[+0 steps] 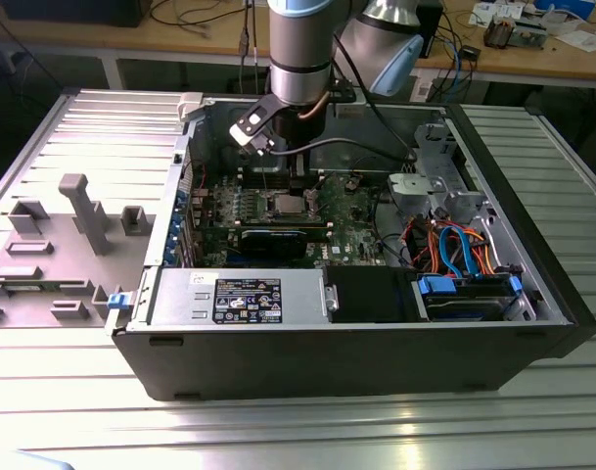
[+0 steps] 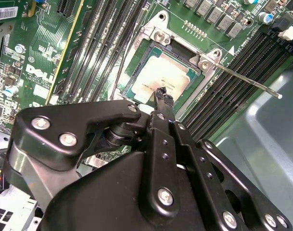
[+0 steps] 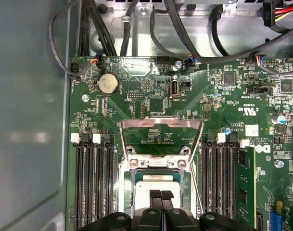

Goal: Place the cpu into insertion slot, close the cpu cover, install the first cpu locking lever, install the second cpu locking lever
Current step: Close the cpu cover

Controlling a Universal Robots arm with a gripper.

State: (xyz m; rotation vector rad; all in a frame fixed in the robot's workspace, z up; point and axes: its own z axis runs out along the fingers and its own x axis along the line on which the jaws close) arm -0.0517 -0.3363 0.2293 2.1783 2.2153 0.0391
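The cpu [image 3: 156,182] [image 2: 160,79] lies flat in the insertion slot [image 3: 133,179], silver top up, on the green board. My gripper [image 3: 161,195] [image 2: 161,94] is shut, its black fingertips pressed together and resting at the chip's near edge with nothing between them. The cpu cover [image 3: 160,124] is folded back open beyond the socket, and the board shows through its window. One thin locking lever [image 2: 242,79] sticks out sideways, unlatched. In the exterior view my arm [image 1: 299,59] reaches down into the open case over the cpu [image 1: 286,205].
Black memory slots [image 3: 91,183] flank the socket, with one module [image 3: 245,183] seated. Cable bundles [image 3: 184,38] run along the board's far edge. A grey power supply box [image 1: 244,294] and drive bay [image 1: 464,294] line the case front. Grey fixtures [image 1: 82,211] stand on the exterior view's left.
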